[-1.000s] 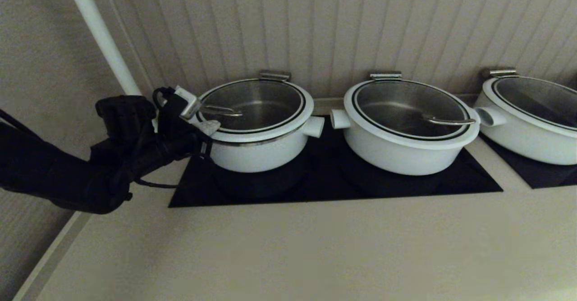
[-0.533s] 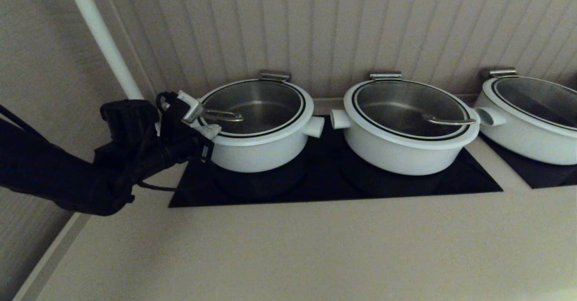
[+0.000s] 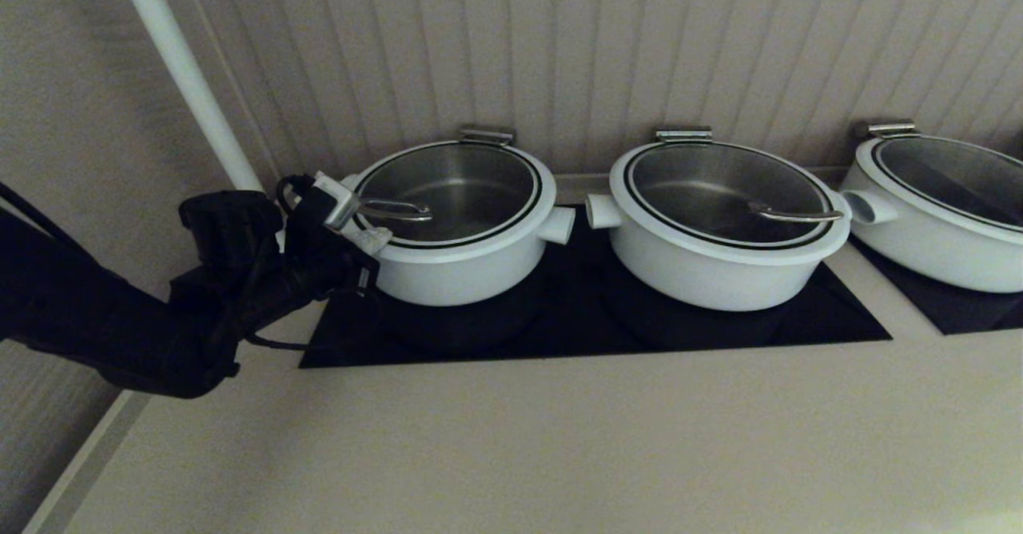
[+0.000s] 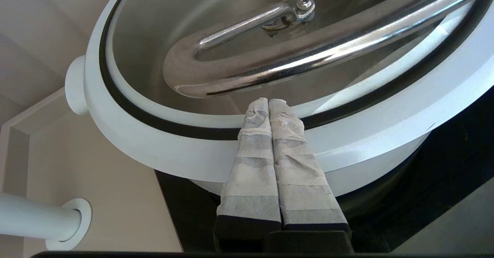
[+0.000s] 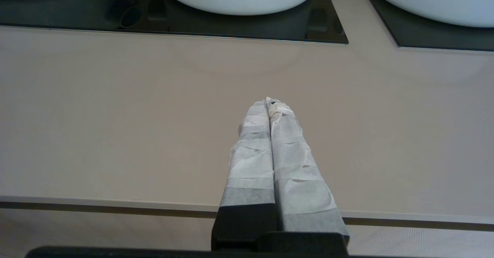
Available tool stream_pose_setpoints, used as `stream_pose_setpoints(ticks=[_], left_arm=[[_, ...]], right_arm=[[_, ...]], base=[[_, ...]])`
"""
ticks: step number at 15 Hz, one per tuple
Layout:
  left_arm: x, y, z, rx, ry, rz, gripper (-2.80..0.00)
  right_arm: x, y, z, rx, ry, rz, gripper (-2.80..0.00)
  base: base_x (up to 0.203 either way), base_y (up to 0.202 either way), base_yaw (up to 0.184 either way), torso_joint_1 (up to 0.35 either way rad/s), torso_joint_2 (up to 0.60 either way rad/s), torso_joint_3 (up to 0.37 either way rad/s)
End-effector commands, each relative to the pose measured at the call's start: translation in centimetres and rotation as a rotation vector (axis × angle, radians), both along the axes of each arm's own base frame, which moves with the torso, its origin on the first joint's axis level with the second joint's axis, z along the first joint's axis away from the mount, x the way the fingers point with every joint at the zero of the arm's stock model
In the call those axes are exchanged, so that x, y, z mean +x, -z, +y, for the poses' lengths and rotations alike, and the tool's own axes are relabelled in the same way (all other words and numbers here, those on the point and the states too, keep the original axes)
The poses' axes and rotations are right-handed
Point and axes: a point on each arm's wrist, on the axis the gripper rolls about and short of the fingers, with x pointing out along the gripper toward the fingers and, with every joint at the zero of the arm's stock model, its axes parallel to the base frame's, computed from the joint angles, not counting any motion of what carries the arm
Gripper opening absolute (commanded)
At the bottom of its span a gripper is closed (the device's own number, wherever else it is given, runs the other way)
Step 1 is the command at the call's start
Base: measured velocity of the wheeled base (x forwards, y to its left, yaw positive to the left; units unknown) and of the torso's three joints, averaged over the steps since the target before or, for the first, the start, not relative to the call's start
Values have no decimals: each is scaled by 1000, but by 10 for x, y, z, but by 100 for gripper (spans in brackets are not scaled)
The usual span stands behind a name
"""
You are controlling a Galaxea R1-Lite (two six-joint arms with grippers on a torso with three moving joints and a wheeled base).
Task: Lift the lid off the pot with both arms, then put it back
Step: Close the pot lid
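The left pincer (image 4: 269, 102), pressed together by the lid (image 3: 450, 193), should slip away gently, while the right pincer (image 5: 270, 101) waits pressed together too.

White pot (image 3: 455, 266); glass lid (image 3: 451, 190) with white rim, black ring, steel handle. Beige worktop (image 3: 559, 438). Black hob (image 3: 591, 314). Ribbed beige wall (image 3: 559, 46).

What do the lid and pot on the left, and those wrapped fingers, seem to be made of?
The lid: clear glass, since the steel inside shows through, with a shiny metal wire handle. The pot: smooth matte white outside, perhaps enamel or coated metal. The left gripper has shut fingers wrapped in crinkled whitish tape, or maybe cloth.
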Motion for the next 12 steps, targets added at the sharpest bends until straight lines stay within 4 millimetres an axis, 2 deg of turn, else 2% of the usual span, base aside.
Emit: stream_pose_setpoints(ticks=[1,5,12], left_arm=[[0,1,0,1,0,3,-280],[-3,-5,3,9,-26,-15,-280],[-11,-25,26,22,-84,-72,-280]], right_arm=[[0,0,0,-1,-1,0,-280],[0,0,0,-1,-1,0,-280],[0,0,0,-1,-1,0,-280]], base=[[0,0,0,0,0,0],[0,0,0,0,0,0],[0,0,0,0,0,0]])
